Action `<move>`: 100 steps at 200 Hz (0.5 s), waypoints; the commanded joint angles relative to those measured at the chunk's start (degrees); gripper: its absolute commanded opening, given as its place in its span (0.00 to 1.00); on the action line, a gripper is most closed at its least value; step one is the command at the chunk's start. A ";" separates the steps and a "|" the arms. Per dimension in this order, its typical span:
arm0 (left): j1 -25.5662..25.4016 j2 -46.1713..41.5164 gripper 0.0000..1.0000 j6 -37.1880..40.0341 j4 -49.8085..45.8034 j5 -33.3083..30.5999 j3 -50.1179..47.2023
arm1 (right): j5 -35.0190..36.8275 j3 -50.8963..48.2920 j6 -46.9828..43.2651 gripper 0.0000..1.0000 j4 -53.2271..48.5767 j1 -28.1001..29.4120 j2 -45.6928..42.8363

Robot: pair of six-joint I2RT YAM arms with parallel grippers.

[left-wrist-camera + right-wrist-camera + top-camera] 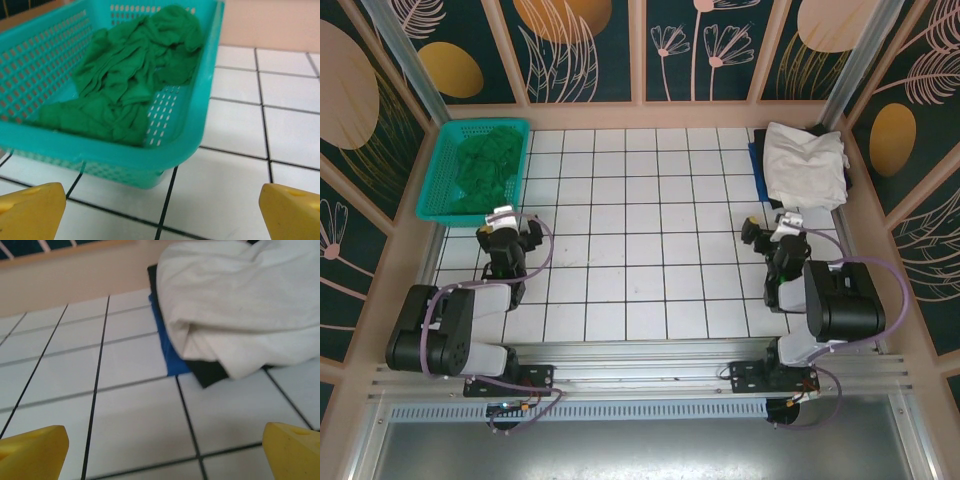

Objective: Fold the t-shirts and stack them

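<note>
A crumpled dark green t-shirt (pixel 490 160) (pixel 130 75) lies inside the teal basket (pixel 432 185) (pixel 202 130) at the back left. My left gripper (pixel 508 224) (pixel 160 217) stands open just in front of the basket, with bare tile between its yellow fingertips (pixel 30 212). At the back right a cream-white t-shirt (pixel 805 165) (pixel 240 300) lies bunched on top of a black t-shirt (pixel 209 372) and a blue cloth (pixel 757 168) (pixel 172 357). Short of that pile my right gripper (pixel 772 226) (pixel 162 455) is open and holds nothing.
White tiled table (pixel 640 230) stretches between the two arms. Peach walls (pixel 640 112) close off the back and sides; the basket sits against the left wall and the cloth pile against the right wall.
</note>
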 commanded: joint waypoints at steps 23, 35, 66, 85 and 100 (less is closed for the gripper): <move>6.03 6.59 0.99 -0.26 24.65 10.28 -5.99 | 4.66 -0.65 -1.58 0.99 9.74 1.88 0.73; 6.03 6.90 0.99 1.72 21.03 13.70 -3.84 | 6.30 -1.10 -1.52 0.99 10.53 2.28 0.73; 6.09 6.74 0.99 1.72 20.95 13.81 -3.93 | 8.74 -0.93 0.22 0.99 10.21 1.63 0.78; 6.04 6.50 0.99 1.82 21.12 13.81 -4.11 | 8.79 -0.67 0.22 0.99 9.84 1.64 0.78; 6.08 6.40 0.99 1.82 21.25 13.83 -4.29 | 8.77 -0.67 0.22 0.99 9.83 1.68 0.83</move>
